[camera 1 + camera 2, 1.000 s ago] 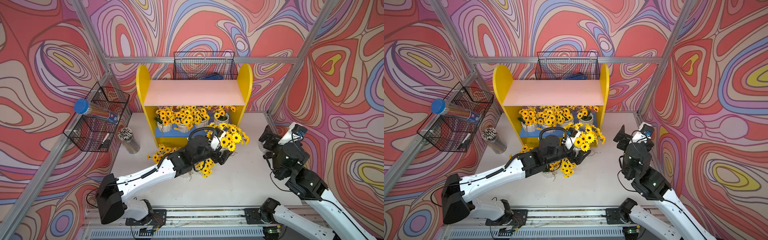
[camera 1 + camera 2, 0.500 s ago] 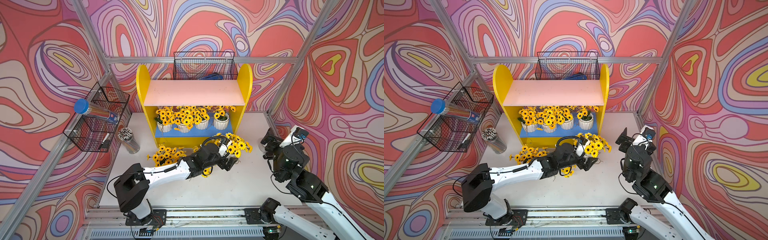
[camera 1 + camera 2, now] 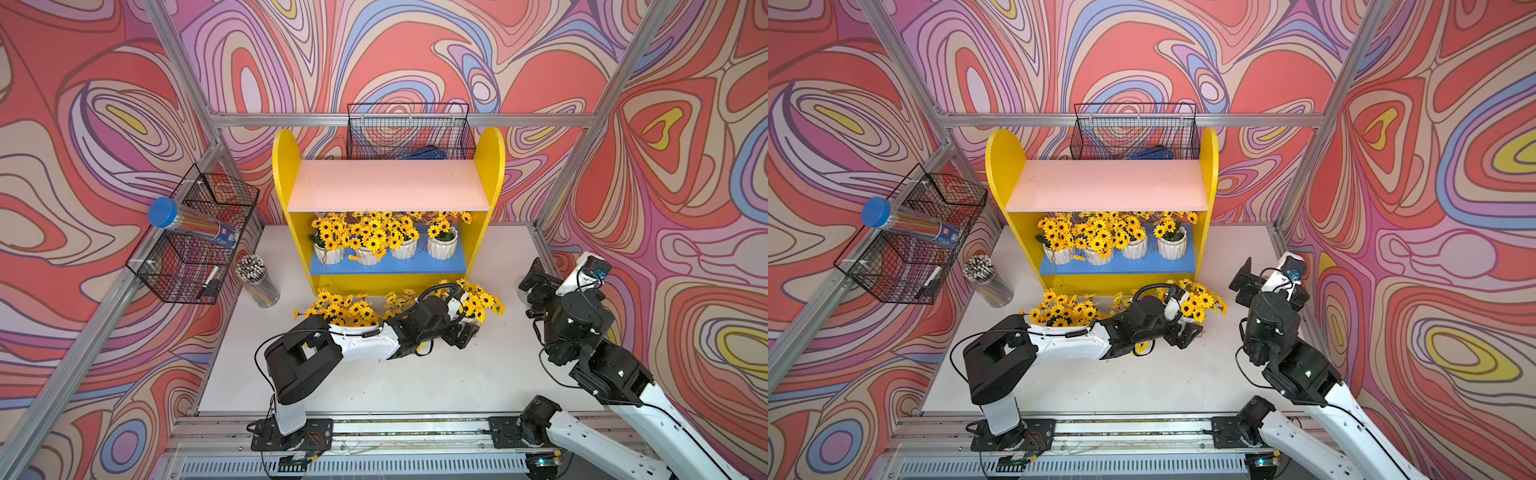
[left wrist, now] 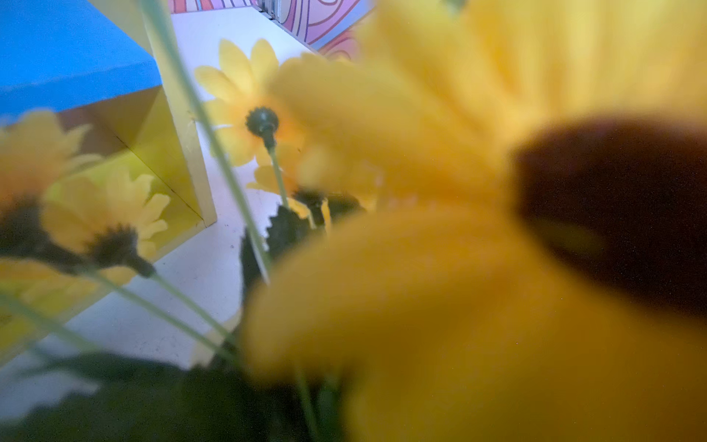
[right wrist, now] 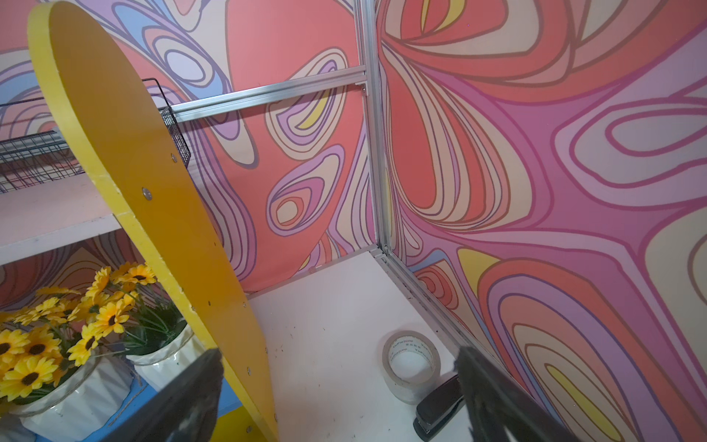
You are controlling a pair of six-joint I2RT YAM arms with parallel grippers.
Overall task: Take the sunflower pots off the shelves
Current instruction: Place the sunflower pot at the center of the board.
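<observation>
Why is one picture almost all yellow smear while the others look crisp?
Left wrist view: a sunflower sits very close to the lens, out of focus; a farther bloom is sharper. Right wrist view: crisp on the tape roll. Both top views: sharp and evenly lit.

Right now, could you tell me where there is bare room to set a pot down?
The pink upper board is bare. So is the table between the left arm and front rail. Crowded: the blue lower board, with a row of sunflower pots, and the table strip before the shelves.
</observation>
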